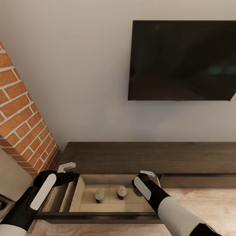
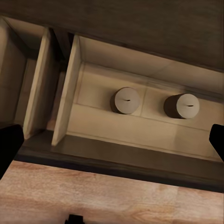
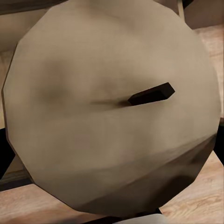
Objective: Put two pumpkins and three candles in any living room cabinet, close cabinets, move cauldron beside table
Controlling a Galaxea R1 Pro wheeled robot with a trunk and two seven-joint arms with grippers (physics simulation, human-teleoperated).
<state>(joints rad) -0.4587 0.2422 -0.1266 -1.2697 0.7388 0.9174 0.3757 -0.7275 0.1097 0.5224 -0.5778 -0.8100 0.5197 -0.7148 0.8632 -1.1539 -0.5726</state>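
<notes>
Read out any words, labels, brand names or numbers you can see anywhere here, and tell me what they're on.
None: no readable text.
The television screen is dark with no logo showing.
The cabinet, its open drawer and the candles carry no markings.

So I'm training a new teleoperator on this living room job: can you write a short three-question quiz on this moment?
1. True or false: the drawer of the cabinet is pulled open.
2. How many candles already stand on the drawer floor: A one, B two, C three?
3. What does the right wrist view show up close in front of the right gripper?

Key
1. True; its pale inside is in view.
2. B; one candle and a second candle stand side by side, apart.
3. A third candle, seen top-on with its dark wick. Whether the fingers clamp it cannot be told.
</notes>
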